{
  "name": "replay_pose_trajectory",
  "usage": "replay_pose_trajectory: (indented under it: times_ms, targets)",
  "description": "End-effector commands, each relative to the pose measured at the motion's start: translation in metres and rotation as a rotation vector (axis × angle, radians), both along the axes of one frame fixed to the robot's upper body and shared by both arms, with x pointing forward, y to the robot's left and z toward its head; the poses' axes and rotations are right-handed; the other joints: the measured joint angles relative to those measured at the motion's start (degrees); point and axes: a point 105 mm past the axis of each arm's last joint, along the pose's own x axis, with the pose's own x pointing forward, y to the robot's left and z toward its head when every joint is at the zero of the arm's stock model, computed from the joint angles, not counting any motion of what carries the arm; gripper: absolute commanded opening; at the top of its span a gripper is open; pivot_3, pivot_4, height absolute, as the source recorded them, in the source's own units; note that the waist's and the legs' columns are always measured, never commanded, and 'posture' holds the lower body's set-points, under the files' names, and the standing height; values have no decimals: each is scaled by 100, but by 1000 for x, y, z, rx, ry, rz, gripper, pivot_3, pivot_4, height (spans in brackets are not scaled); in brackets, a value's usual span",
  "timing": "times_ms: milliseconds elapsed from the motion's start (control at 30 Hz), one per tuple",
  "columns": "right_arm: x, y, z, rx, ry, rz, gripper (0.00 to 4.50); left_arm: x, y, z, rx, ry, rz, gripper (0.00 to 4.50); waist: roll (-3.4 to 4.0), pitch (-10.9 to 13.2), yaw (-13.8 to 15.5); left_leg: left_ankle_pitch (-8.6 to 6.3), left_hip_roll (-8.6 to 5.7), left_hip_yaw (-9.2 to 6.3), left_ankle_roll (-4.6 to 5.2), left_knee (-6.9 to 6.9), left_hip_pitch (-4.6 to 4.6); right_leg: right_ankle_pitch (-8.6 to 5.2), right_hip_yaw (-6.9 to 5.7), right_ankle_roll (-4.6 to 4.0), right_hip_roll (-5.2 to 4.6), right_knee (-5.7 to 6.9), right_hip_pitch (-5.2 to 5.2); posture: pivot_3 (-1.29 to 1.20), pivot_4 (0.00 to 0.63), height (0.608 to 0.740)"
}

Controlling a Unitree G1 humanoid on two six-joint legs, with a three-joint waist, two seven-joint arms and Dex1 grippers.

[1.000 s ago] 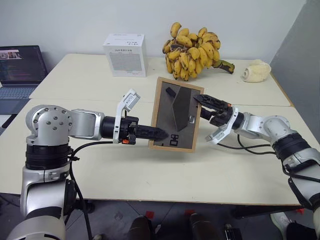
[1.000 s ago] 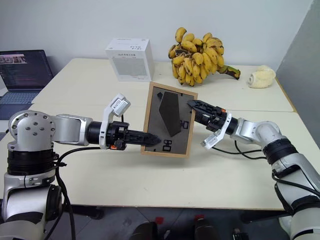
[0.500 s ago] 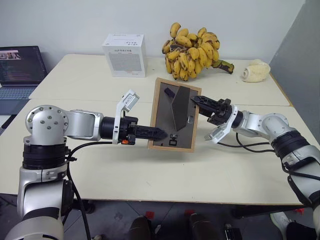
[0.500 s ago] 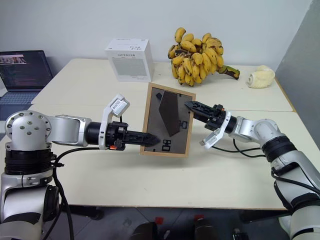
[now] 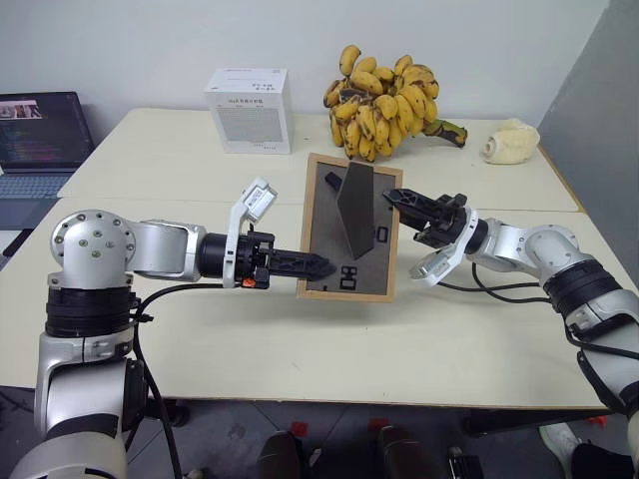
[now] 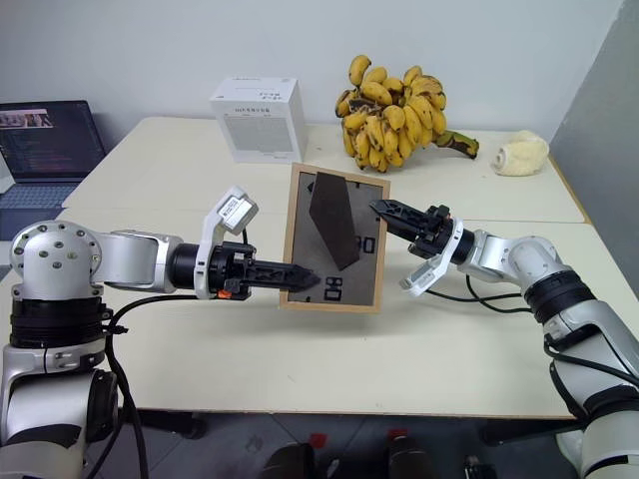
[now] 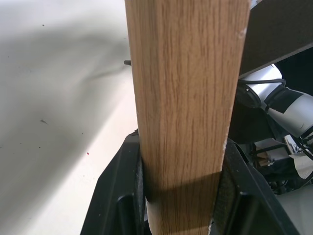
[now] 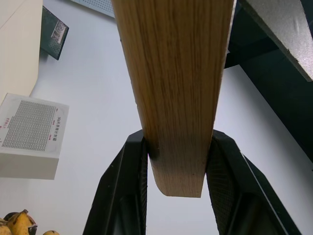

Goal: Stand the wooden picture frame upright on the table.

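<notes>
Both arms reach inward over the table [image 5: 200, 349] and meet at the wooden picture frame [image 5: 351, 228]. The left arm extends roughly level from the left, its gripper [image 5: 321, 265] clamped on the frame's lower left edge; in the left wrist view both black fingers [image 7: 122, 191] press the wood from either side. The right arm comes from the right, forearm angled slightly upward, its gripper [image 5: 391, 197] closed on the frame's right edge, fingers [image 8: 132, 186] tight against the wood

Bright, even indoor light; soft shadows, sharp focus.
</notes>
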Motion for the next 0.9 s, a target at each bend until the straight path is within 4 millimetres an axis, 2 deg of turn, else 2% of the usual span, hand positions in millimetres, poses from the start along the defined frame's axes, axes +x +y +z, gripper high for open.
replay_pose_trajectory:
  times_ms: [33, 167, 300, 433, 533, 700, 900]
  targets:
    - [-4, 6, 12, 13, -31, 31, 1258, -2, 2, 8, 21, -91, 13, 2219, 0, 0, 0, 0, 0, 0, 0, 0, 0, 0, 1, 0, 0, 0, 1, 0, 150, 740]
    - [-2, 6, 13, 14, -25, 26, 1258, -2, 3, 13, 25, -171, 31, 3001, 0, 0, -1, 0, 0, 0, 0, -1, 1, 0, 0, 0, 0, 0, 1, 0, 150, 740]
    - [1, 6, 13, 8, -17, 21, 1258, -9, 7, 25, -1, -320, 11, 3001, 0, 0, -7, 0, 0, 1, 0, -2, 2, 0, 0, 0, 0, 0, 2, 0, 150, 740]
    - [6, 6, 10, -8, 6, 10, 1258, -20, 17, 47, -17, -595, 16, 3001, 0, 0, -17, 0, 1, 4, 0, -4, 4, -1, 2, -2, 0, -1, 2, 0, 150, 740]
    - [16, 4, 9, 3, 54, -26, 1258, -32, 32, 60, 0, -810, 74, 3001, 0, 0, -36, 0, 3, 7, 0, -7, 6, -5, 4, -10, 0, -1, 1, 0, 150, 740]
    - [36, 2, 9, 51, 219, -104, 1258, -50, 54, 47, 85, -921, 262, 3001, -9, -3, -51, -1, 5, 12, 2, -8, 15, -9, 7, -17, -2, -1, 8, 0, 150, 740]
    - [53, 10, 20, 235, 566, -107, 1258, -76, 64, 14, 219, -927, 432, 3001, -28, 4, -80, -2, 8, -2, 3, -6, 20, -9, -4, -18, -2, -1, 23, 0, 150, 740]
